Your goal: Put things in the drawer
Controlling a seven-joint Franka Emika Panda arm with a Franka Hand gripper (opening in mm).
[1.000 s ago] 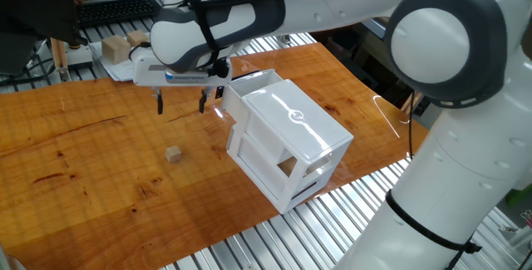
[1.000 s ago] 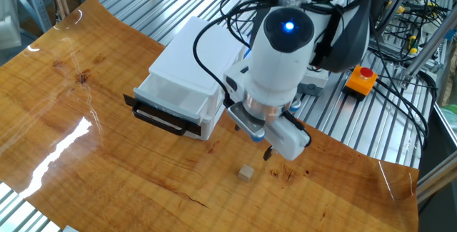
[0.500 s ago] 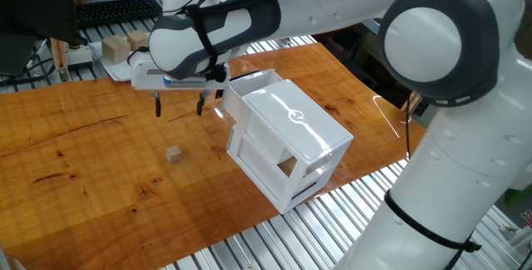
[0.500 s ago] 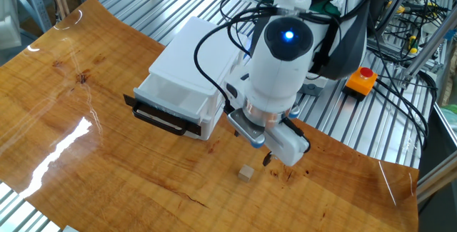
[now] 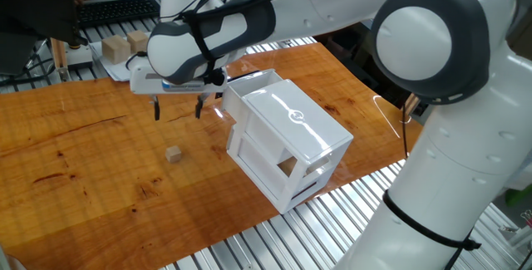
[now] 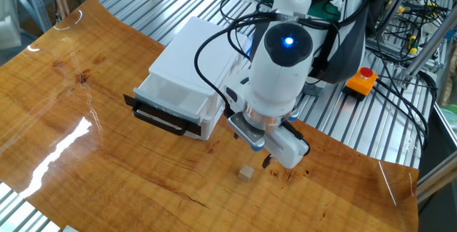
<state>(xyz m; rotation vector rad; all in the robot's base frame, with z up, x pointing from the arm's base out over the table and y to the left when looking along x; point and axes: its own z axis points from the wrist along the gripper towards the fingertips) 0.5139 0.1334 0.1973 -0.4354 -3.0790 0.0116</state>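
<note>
Bench (image 5: 75,145) surface of glossy orange-brown wood, set on a ribbed metal frame. Nearest item in one fixed view: small light-tan wooden cube (image 5: 173,154), lying alone on the bare wood, upright on one face, in contact with nothing. In the other fixed view the cube (image 6: 246,173) sits just below and to the side of the arm's wrist, clear of the cabinet.

Pincer (image 5: 177,108) hangs above the bench, beyond the cube and apart from it; its two dark fingers point down with a plain gap between them and nothing held.

White cabinet (image 5: 291,141) stands on the bench beside the pincer, round logo on its glossy top. Its drawer (image 6: 178,107) is pulled out, black handle (image 6: 153,116) facing across the wood; the inside of the drawer is only partly visible and its contents cannot be determined.

Farther back, two larger pale wooden blocks (image 5: 116,48) rest at the bench's far edge, near a dark keyboard (image 5: 116,8). In the other fixed view an orange box with a red button (image 6: 361,78) sits on the metal frame behind the arm.
</note>
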